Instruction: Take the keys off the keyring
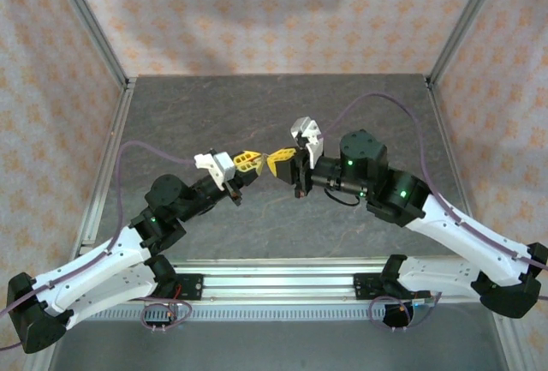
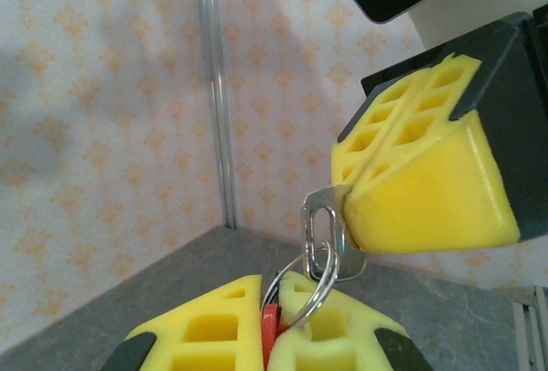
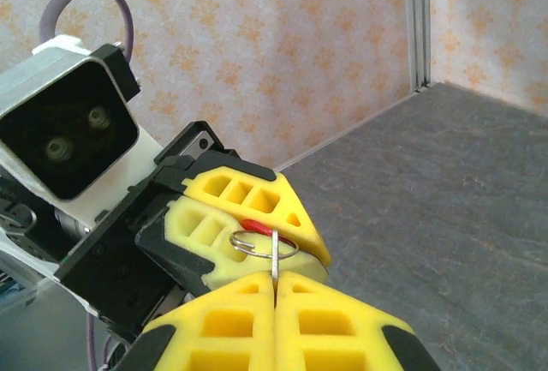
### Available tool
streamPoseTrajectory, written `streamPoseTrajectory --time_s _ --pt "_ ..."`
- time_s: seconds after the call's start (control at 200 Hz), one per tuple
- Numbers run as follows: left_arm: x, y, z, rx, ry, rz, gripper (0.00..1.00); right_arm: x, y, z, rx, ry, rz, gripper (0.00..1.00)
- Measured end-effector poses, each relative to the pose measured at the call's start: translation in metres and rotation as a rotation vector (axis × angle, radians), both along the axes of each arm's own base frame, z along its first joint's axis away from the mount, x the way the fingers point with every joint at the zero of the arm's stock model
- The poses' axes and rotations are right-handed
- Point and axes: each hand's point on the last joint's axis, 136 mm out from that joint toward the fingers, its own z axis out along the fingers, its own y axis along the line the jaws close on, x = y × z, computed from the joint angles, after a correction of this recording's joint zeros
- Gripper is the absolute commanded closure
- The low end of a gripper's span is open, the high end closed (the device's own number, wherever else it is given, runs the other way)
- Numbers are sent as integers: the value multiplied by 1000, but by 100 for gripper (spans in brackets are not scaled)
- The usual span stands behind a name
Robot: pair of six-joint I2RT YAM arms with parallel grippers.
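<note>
Both grippers meet in mid-air above the table's middle. My left gripper is shut on a red tag with the silver keyring sticking up from between its yellow pads. A silver key hangs threaded on the ring, and my right gripper is shut on that key's blade. In the right wrist view the keyring lies flat against the left gripper's pads, with the key edge-on and the red tag just behind.
The grey stone-patterned table lies below, framed by aluminium posts and patterned walls. A purple cable loops over the table behind the right arm.
</note>
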Motion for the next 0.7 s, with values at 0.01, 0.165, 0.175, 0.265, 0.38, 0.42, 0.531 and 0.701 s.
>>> streamPoseTrajectory --time_s 0.01,0.165,0.175,0.265,0.38,0.42,0.531,0.701 --pt "0 0 0 0 3 -2 100 0 0 0 1 -6 1 100" --pt "-4 -4 -4 12 45 -33 100 -7 -4 -4 20 -97 35 100" --pt "-4 -5 -4 13 47 -35 100 -7 -4 -5 20 -101 37 100" --pt "-7 -6 -3 13 60 -55 100 -11 -6 -4 27 -156 58 100" --pt "-10 -9 -2 12 72 -83 100 -17 -9 -3 30 -217 83 100" --pt "-12 -9 -1 11 75 -91 100 -19 -9 -3 27 -237 93 100" --pt "-13 -10 -1 8 91 -107 100 -22 -9 -2 14 -283 110 100" --pt "-16 -11 0 -5 114 -135 100 -27 -8 -2 -7 -345 126 100"
